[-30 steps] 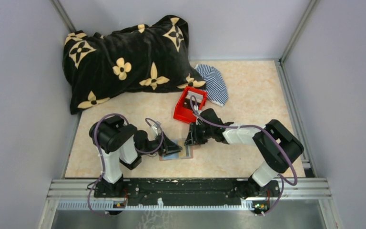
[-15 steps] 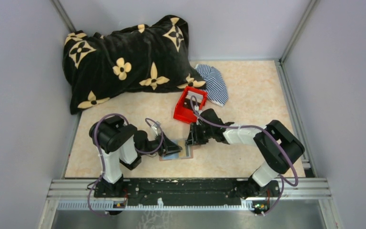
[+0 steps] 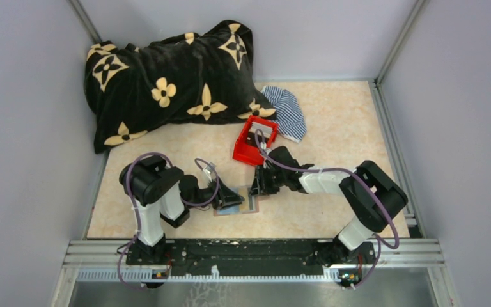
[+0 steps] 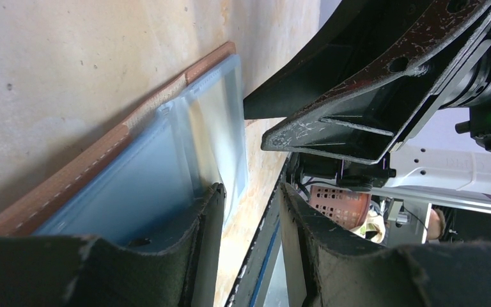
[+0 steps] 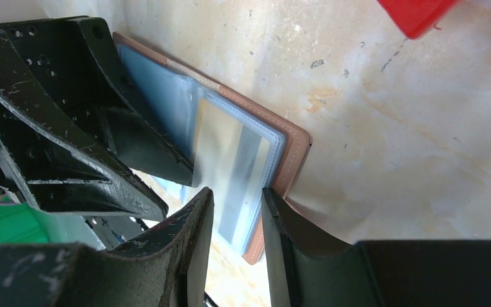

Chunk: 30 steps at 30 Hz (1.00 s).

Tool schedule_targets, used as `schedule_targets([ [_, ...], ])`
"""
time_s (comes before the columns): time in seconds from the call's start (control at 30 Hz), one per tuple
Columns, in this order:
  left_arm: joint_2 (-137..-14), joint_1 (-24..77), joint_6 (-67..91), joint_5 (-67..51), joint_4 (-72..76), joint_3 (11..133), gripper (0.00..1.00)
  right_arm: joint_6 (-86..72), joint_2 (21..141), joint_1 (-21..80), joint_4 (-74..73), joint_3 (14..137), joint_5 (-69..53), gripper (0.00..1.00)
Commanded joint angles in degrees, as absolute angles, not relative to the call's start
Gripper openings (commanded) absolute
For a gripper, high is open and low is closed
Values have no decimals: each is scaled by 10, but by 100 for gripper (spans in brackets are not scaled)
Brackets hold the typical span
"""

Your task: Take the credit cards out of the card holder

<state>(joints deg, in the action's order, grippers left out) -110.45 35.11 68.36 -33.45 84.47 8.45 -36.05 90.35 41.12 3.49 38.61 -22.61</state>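
in the open card holder (image 5: pixel 296 155) a card (image 5: pixel 246 150) sits sleeved; left gripper (image 4: pixel 250 192), right gripper (image 5: pixel 235 195) both apart.

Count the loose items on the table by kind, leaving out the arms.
Fabric items: 2 (black flower-patterned blanket, blue-and-white striped cloth)
Red plastic open-top box: 1
Brown leather card holder, lying open: 1
Total: 4
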Motion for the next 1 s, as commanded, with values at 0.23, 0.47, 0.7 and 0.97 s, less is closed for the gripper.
schedule_targets([
  [0.23, -1122, 352, 679, -333, 880, 82, 44, -382, 925, 425, 111, 376, -296, 35],
  [0.47, -1073, 351, 695, -339, 883, 69, 43, -384, 942, 425, 124, 363, -297, 35],
  [0.7, -810, 352, 564, -285, 542, 93, 43, -386, 968, 427, 144, 355, -301, 35],
  [0.97, -608, 351, 411, -130, 136, 177, 44, -382, 980, 429, 151, 360, -304, 35],
])
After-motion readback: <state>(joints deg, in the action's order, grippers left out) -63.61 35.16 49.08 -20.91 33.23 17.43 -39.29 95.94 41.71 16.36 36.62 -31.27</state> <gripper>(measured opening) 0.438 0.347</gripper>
